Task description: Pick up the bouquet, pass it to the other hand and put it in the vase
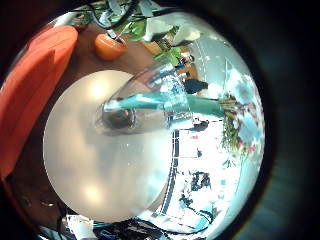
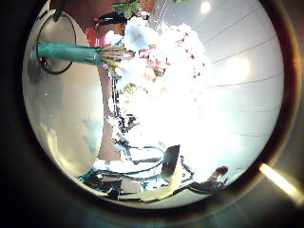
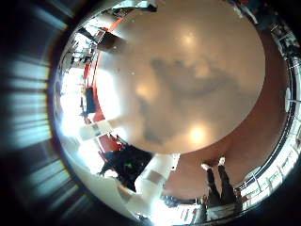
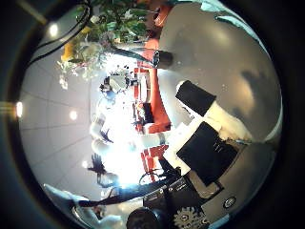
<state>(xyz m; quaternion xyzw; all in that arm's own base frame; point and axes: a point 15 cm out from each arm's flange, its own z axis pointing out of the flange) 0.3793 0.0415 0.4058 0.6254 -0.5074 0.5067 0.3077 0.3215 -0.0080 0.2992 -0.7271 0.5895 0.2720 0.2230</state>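
The bouquet (image 2: 152,57) fills much of the left thumb side palm view, its pale flowers close to the left hand's palm. Its stems (image 1: 160,102) run down into the clear glass vase (image 1: 125,115), which stands on the round table (image 1: 100,170). Part of one of the left hand's fingers shows in its thumb side palm view. In the right thumb side palm view the bouquet (image 4: 91,48) and vase (image 4: 157,57) are towards the top. The right hand (image 4: 205,129) is away from them, over the table (image 3: 179,75), its fingers (image 3: 150,179) straight and holding nothing.
A small round pot (image 1: 110,45) stands beyond the table near some leafy plants (image 1: 125,15). A curved seat (image 1: 30,90) lies beside the table's edge.
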